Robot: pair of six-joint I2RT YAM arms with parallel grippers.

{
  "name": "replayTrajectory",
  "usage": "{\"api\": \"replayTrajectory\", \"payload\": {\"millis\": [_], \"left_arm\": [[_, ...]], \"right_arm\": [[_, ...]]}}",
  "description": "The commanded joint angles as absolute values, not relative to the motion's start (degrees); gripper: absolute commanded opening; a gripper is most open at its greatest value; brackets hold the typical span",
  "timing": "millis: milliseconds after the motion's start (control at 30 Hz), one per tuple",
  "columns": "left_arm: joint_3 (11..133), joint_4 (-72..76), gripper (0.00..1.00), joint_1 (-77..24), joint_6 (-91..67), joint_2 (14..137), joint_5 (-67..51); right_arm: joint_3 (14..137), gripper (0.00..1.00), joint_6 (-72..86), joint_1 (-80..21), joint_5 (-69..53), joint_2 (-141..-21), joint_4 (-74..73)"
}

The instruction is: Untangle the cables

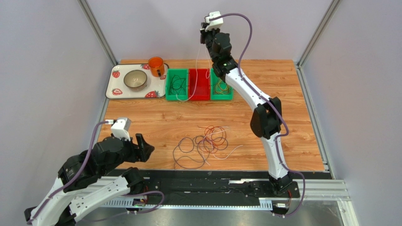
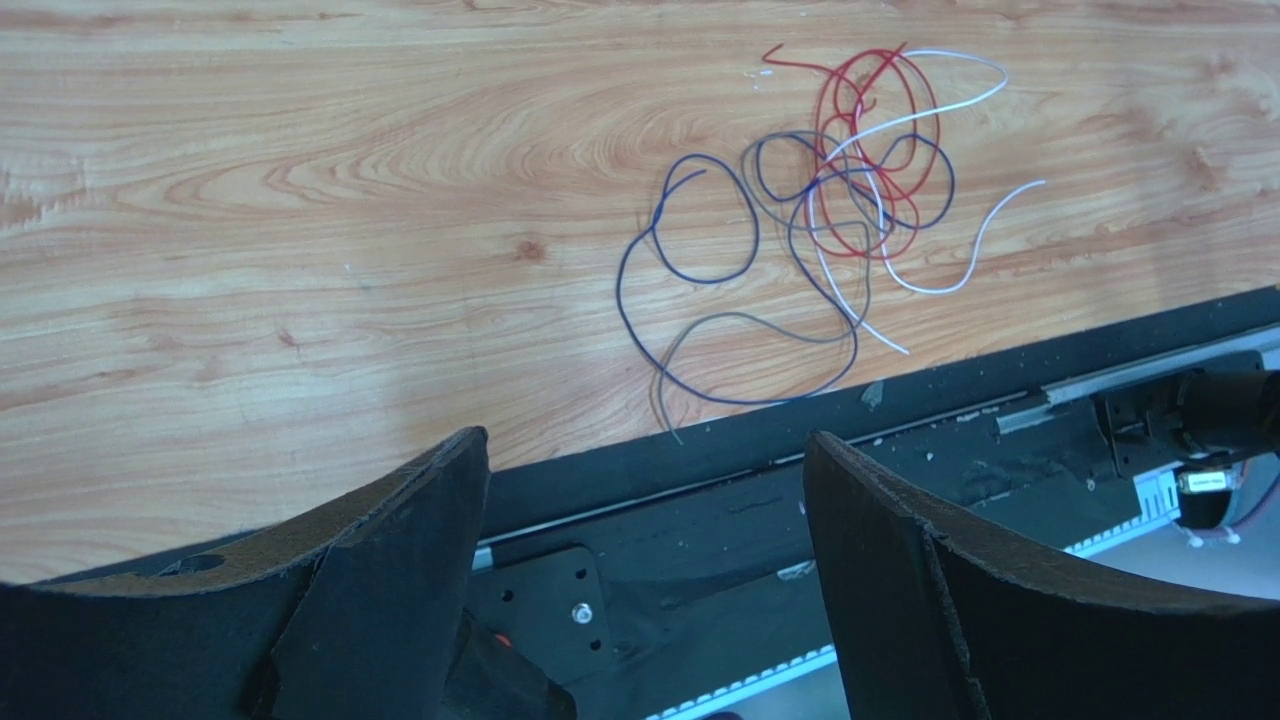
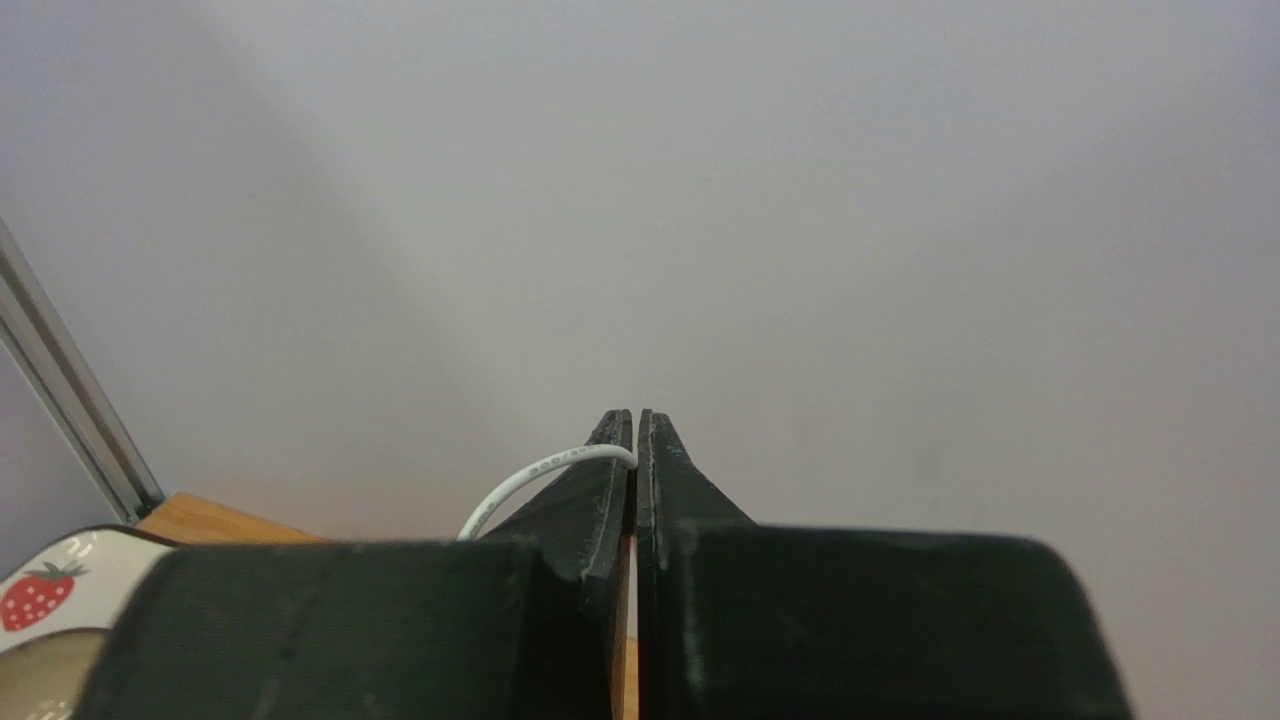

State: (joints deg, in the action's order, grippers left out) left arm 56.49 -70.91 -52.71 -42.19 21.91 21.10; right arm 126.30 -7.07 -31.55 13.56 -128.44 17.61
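"Right gripper check: what do we have?"

"We read its jaws as fully closed, pinching one white cable at the tips. We hold it high over the far side of the table. The cable hangs down from the gripper to the row of bins beneath it. We cannot tell which compartment its free end reaches."

"And the left gripper?"

"Wide open, holding nothing, well above the table by the near edge. The tangle of cables — red, white and dark purple loops lying across one another — sits ahead of it and off to its right, not touching it."

"Step in hand?"

"We judge it to be depositing one separated cable. The next move calls for lowering the right gripper over a single bin so the slack coils inside, then opening the jaws. After that we should select a loop at the tangle's outer edge — a pull through the middle could tighten the crossings."
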Motion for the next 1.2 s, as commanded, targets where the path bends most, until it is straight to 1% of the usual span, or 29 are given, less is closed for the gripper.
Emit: {"api": "replayTrajectory", "payload": {"millis": [0, 167, 367, 467, 600, 700, 867, 1000, 1167], "left_arm": [[56.5, -70.2, 0.85, -52.5, -43.2, 21.4, 22.0], [56.5, -70.4, 0.85, -52.5, -43.3, 21.4, 22.1], [56.6, -70.7, 0.85, -52.5, -43.6, 21.3, 22.5], [56.6, -70.6, 0.85, -52.5, -43.6, 21.2, 22.5], [56.5, -70.6, 0.85, -52.5, -43.6, 21.3, 22.5], [56.6, -70.7, 0.85, -52.5, -43.8, 21.1, 22.7], [56.6, -70.8, 0.85, -52.5, -44.0, 20.7, 23.0], [56.6, -70.9, 0.85, -52.5, -44.2, 20.5, 23.3], [56.6, -70.9, 0.85, -52.4, -44.3, 20.4, 23.4]], "right_arm": [[134.6, 0.0, -3.4, -31.8, 11.7, -128.6, 19.4], [138.9, 0.0, -1.9, -31.6, 10.2, -128.5, 20.3], [142.5, 0.0, -2.5, -30.3, 9.2, -132.6, 23.9], [140.8, 0.0, -1.1, -30.2, 7.4, -133.3, 26.9], [135.8, 0.0, -0.6, -30.1, 7.5, -133.7, 30.4], [134.3, 0.0, -0.4, -29.6, 7.7, -135.3, 35.1], [139.6, 0.0, 3.8, -28.7, 6.5, -138.5, 33.8], [144.3, 0.0, 4.0, -28.3, 6.2, -140.3, 32.2], [145.1, 0.0, 5.3, -27.2, 5.7, -139.6, 32.0]]}}
